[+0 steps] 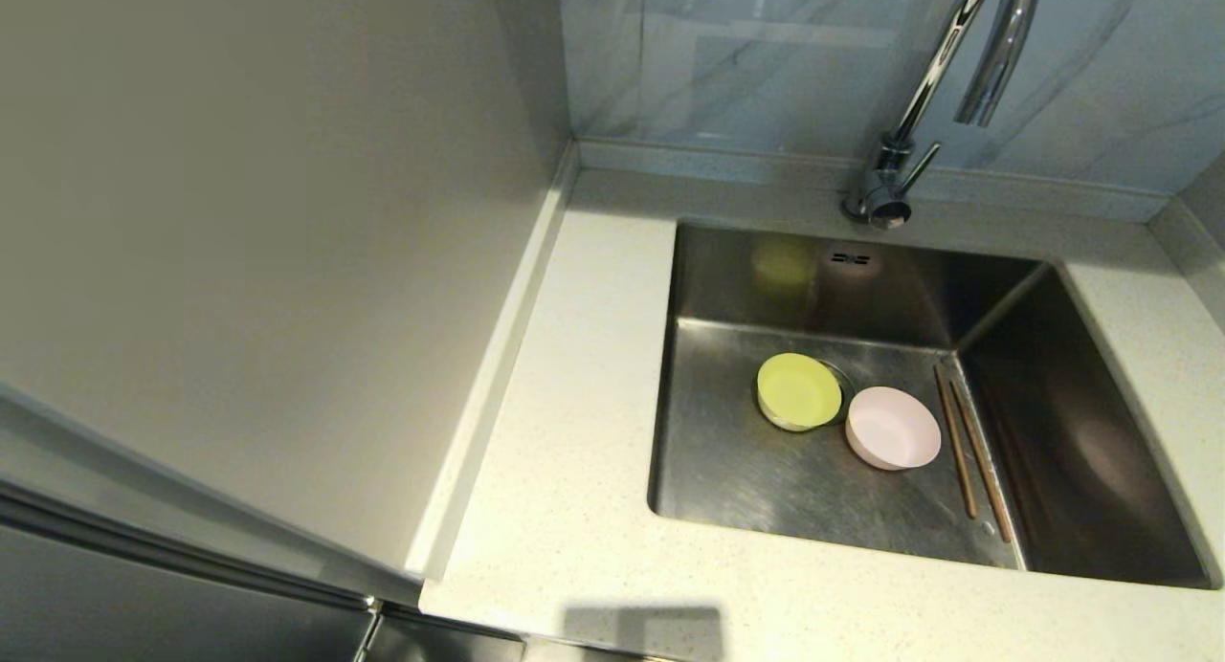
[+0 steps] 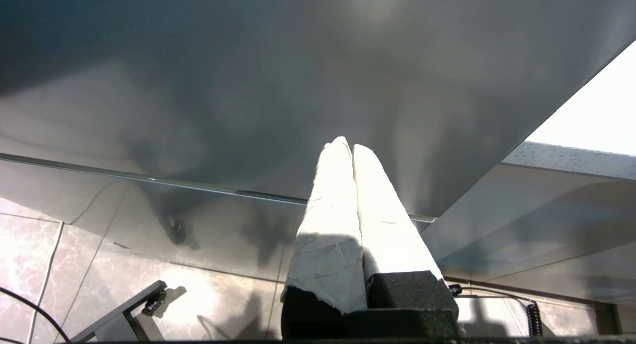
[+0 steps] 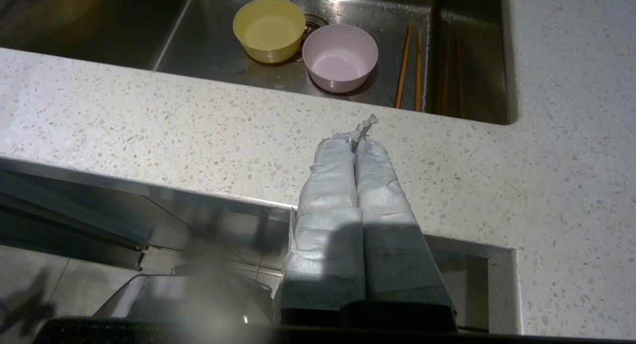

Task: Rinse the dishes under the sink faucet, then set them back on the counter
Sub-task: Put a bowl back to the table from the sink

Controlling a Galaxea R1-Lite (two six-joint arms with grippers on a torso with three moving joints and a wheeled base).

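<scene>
Both jaws pressed together, the right gripper [image 3: 354,137] holds nothing and hangs at the near edge of the counter [image 1: 565,432], its white-wrapped fingers [image 3: 333,195] touching along their whole length. Likewise closed and empty, the left gripper [image 2: 345,147] is parked off to the side below counter level, before a plain grey cabinet panel [image 2: 248,85].

All the dishes lie on the floor of the stainless-steel sink [image 1: 746,480], well apart from either gripper. Behind the basin, the chrome faucet [image 1: 957,59] curves over the far rim. A yellow-green bowl [image 1: 798,391] sits upright, partly over the round drain [image 1: 842,375]; just beside it, toward the robot's right, stands the pale pink bowl [image 1: 893,428], also upright. Two wooden chopsticks [image 1: 968,452] lie side by side, near the pink bowl and close along the sink's right wall.
</scene>
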